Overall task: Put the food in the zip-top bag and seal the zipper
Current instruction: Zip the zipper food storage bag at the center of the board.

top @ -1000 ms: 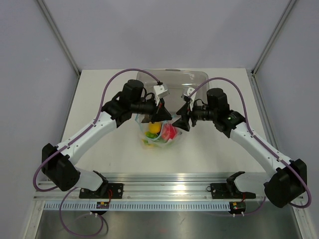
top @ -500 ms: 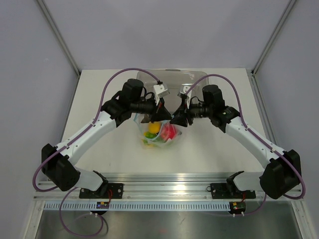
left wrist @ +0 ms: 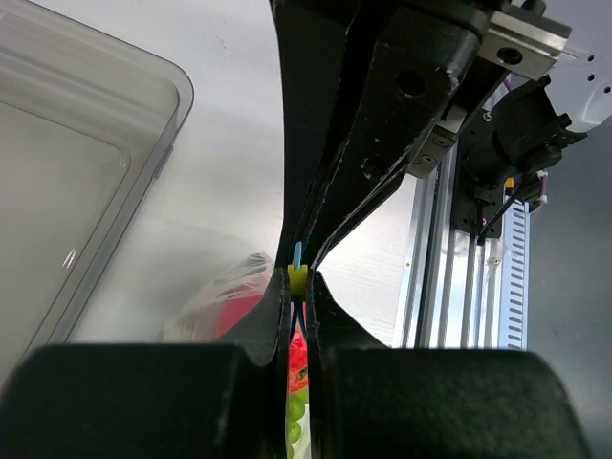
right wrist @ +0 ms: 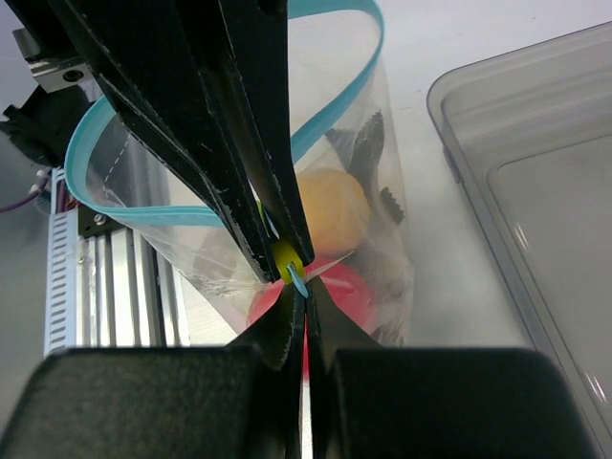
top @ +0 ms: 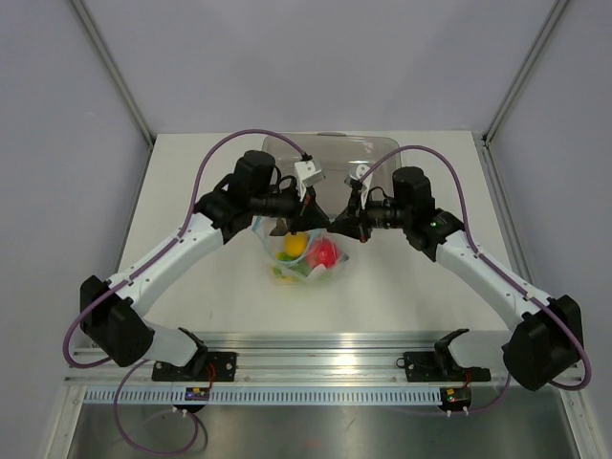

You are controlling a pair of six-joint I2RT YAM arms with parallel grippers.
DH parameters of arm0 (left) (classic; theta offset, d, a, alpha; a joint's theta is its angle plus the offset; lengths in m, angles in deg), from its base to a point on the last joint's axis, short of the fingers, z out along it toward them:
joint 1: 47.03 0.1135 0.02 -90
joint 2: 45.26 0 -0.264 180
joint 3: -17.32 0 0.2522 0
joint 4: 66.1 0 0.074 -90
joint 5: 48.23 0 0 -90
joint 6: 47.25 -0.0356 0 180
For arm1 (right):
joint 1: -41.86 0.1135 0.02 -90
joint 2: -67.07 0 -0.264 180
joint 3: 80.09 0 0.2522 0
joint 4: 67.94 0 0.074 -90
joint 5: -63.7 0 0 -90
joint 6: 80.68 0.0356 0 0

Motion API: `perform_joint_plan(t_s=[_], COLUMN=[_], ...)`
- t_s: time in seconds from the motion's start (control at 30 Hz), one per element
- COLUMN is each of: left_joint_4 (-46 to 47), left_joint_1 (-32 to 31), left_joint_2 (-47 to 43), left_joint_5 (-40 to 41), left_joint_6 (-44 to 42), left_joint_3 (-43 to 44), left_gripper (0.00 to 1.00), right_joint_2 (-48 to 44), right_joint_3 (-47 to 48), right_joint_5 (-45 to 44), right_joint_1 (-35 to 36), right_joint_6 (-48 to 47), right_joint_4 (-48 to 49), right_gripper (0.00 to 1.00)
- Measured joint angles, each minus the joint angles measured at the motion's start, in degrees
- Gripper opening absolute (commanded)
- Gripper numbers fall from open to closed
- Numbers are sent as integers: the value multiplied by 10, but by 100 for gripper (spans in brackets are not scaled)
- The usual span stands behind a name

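The left gripper (top: 290, 226) is squeezed almost shut. It pinches the zipper (right wrist: 153, 212), the blue strip at the top of the zip-top bag (top: 308, 266). The bag is in the middle of the table (top: 239, 298), right between the 2 grippers. Its mouth is open in a wide loop. Inside the bag are a yellow fruit (top: 295, 246), a red fruit (top: 326, 253) and green grapes (left wrist: 297, 413). The right gripper (top: 342, 228) is squeezed almost shut too. It pinches the same blue strip, tip to tip with the left one, at a small yellow bit (right wrist: 285, 256). A clear tray (top: 330, 153) sits behind both grippers.
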Motion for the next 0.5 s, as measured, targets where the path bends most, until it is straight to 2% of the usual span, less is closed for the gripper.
perform_joint_plan(t_s=[0.3,0.5], left_joint_4=[3,-8], left_joint_1=[-2,1], left_joint_2=[3,2], left_joint_5=[10,28], left_joint_6=[-21,-41], left_joint_3=[0,-8], left_gripper=[0,0], right_joint_2=[-60,-80], right_joint_3=[-52,-71], right_joint_5=[-116,-162], right_joint_1=[5,-18], right_joint_6=[42,74], right_joint_4=[40,43], right_gripper=[0,0])
